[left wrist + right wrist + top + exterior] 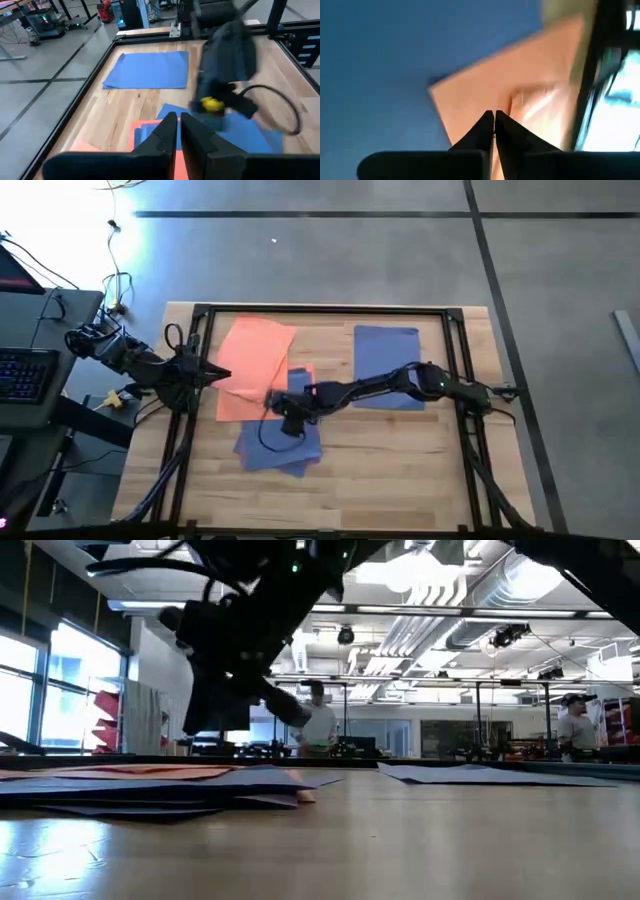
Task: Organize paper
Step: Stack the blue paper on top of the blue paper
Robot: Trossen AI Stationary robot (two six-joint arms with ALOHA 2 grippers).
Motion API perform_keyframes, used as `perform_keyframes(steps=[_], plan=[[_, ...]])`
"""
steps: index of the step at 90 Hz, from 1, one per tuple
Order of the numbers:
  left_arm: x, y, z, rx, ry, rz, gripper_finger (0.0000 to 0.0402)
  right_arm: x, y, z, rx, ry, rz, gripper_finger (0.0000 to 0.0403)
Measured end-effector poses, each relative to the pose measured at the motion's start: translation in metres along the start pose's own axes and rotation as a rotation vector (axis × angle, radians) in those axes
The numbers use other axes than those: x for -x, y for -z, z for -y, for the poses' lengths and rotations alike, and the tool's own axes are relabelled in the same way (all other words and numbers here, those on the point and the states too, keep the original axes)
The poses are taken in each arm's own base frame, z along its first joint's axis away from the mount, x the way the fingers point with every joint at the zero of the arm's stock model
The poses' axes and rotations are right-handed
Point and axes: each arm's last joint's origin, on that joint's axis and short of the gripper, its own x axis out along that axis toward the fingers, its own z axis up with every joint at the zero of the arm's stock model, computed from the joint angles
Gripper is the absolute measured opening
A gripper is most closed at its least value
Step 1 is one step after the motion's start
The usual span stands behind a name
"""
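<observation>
Right gripper (291, 420), jaws closed to a slit over the mid-desk mixed pile (275, 442): several sheets could be dragged together.

Light wooden table (400, 470) with a black frame (320, 309) round the work area. On it: one blue sheet (386, 365) lay alone, flat, toward the right side. Left of centre, a loose overlapping pile: orange sheets (250, 365) above, blue sheets (278, 448) splayed nearer the front edge.
</observation>
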Motion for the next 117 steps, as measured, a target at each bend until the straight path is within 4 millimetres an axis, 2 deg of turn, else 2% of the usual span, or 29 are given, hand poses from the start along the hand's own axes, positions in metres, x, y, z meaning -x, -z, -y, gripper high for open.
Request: perform_keyframes(steps=[10, 20, 26, 36, 46, 54, 71, 84, 99, 108, 117], plan=[[0.000, 0.000, 0.000, 0.001, -0.002, 0.000, 0.0000, -0.004, 0.019, 0.015, -0.359, 0.004, 0.128, 0.0008], [0.000, 0.000, 0.000, 0.029, -0.003, 0.000, 0.0000, -0.005, 0.030, 0.015, -0.501, -0.125, 0.231, 0.0044], [0.000, 0.000, 0.000, 0.043, -0.003, 0.000, 0.0000, -0.004, 0.029, 0.010, -0.521, -0.229, 0.294, 0.0076], [0.000, 0.000, 0.000, 0.044, -0.004, 0.000, 0.0000, 0.001, 0.014, -0.009, -0.514, -0.427, 0.344, 0.0137], [0.000, 0.000, 0.000, 0.045, -0.005, 0.000, 0.0000, 0.011, -0.002, -0.036, -0.380, -0.611, 0.296, 0.0187], [0.000, 0.000, 0.000, 0.064, -0.004, 0.000, 0.0000, 0.021, -0.020, -0.057, -0.282, -0.721, 0.235, 0.0201], [-0.006, 0.004, 0.003, 0.080, -0.009, -0.023, 0.0000, 0.038, -0.059, -0.090, -0.273, -0.746, 0.013, 0.0174], [-0.022, 0.016, 0.013, 0.052, -0.015, -0.063, 0.0000, 0.053, -0.073, -0.111, -0.373, -0.718, -0.256, 0.0134], [-0.039, 0.025, 0.024, 0.041, -0.009, -0.080, 0.0000, 0.077, -0.086, -0.128, -0.544, -0.633, -0.517, 0.0098], [-0.046, 0.025, 0.029, 0.033, 0.000, -0.095, 0.0000, 0.083, -0.098, -0.137, -0.679, -0.586, -0.558, 0.0081], [-0.051, 0.024, 0.034, 0.035, 0.028, -0.103, 0.0000, 0.081, -0.114, -0.151, -0.901, -0.556, -0.549, 0.0073]])
